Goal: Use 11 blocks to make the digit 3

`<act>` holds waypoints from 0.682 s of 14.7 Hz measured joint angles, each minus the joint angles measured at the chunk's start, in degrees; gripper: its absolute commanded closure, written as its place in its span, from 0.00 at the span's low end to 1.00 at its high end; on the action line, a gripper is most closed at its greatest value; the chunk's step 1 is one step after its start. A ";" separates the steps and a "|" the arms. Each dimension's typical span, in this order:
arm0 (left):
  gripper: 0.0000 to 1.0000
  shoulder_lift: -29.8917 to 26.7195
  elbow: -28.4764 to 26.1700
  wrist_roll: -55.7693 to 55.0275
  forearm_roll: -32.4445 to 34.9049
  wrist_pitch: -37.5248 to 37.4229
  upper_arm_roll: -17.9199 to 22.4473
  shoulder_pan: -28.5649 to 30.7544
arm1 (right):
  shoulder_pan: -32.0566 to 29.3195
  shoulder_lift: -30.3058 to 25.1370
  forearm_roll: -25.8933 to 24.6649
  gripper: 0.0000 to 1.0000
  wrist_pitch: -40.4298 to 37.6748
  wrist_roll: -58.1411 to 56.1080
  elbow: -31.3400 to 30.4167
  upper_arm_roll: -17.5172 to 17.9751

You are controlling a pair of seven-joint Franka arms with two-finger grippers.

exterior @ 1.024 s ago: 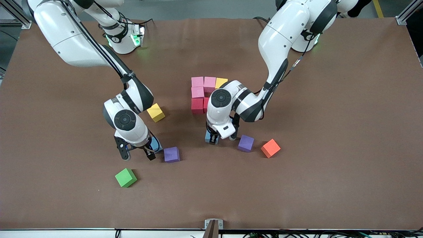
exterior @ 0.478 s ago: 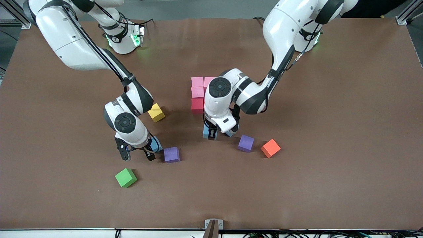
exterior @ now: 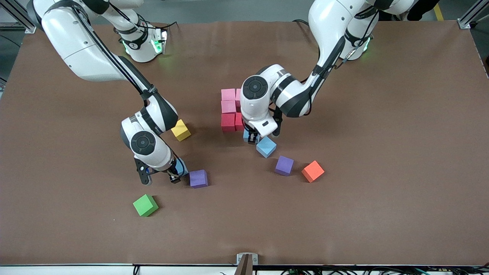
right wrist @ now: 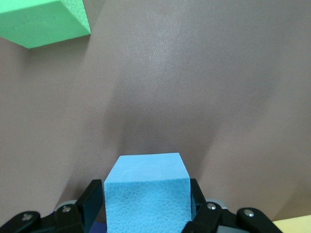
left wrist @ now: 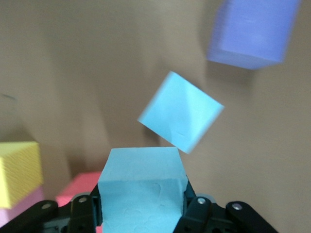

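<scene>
1. The blocks are small matte foam cubes, so I judge them light, slightly squashy and grippy rather than slick; a modest squeeze on two flat faces that lie across from each other, taken at mid-height, should hold one without denting it much.
2. The started figure (exterior: pixel 229 110) sits near the table's middle: pink cubes over red ones, touching, partly hidden under the left arm's wrist.
3. The left gripper (left wrist: pixel 143 213) is clamped on a light blue cube (left wrist: pixel 142 187), fingers flat against two of its sides, well above the table beside the red cubes (exterior: pixel 228 122).
4. A second light blue cube (exterior: pixel 266 146) lies loose and turned at an angle, nearer to the front camera than that gripper.
5. The right gripper (right wrist: pixel 146 213) straddles a third light blue cube (right wrist: pixel 147 191) toward the right arm's end of the table. Its fingers flank the cube's sides, but whether they already pinch it I cannot tell.
6. Loose pieces farther out: a yellow cube (exterior: pixel 180 130), a purple cube (exterior: pixel 198 178) just beside the right gripper, another purple cube (exterior: pixel 284 165), an orange cube (exterior: pixel 312 171) and a green cube (exterior: pixel 145 205).
7. Risk, as I judge it: foam springs back, so a cube pressed against its neighbours may nudge them out of line.
</scene>
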 measured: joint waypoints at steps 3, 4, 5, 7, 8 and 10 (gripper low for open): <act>0.82 -2.52 -8.20 -0.07 0.00 4.14 -0.04 -1.26 | 0.11 0.00 0.03 0.61 -0.02 0.00 0.00 0.12; 0.82 -2.75 -10.15 -0.27 0.00 5.38 -0.05 -1.64 | 0.14 0.01 0.03 0.78 -0.05 -0.32 0.00 0.15; 0.82 -2.76 -11.57 -0.73 0.00 6.15 -0.08 -1.96 | 0.16 0.02 0.01 0.92 -0.09 -1.55 0.00 0.20; 0.82 -2.59 -13.22 -2.39 0.00 6.60 -0.24 -2.40 | 0.17 -0.05 0.02 0.98 -0.22 -6.87 0.09 0.34; 0.82 -2.39 -13.60 -3.36 0.00 6.75 -0.36 -2.51 | 0.18 -0.04 0.02 0.99 -0.37 -8.88 0.11 0.43; 0.82 -2.09 -13.94 -4.52 0.00 7.34 -0.68 -2.59 | 0.22 -0.05 0.02 1.00 -0.55 -10.68 0.19 0.61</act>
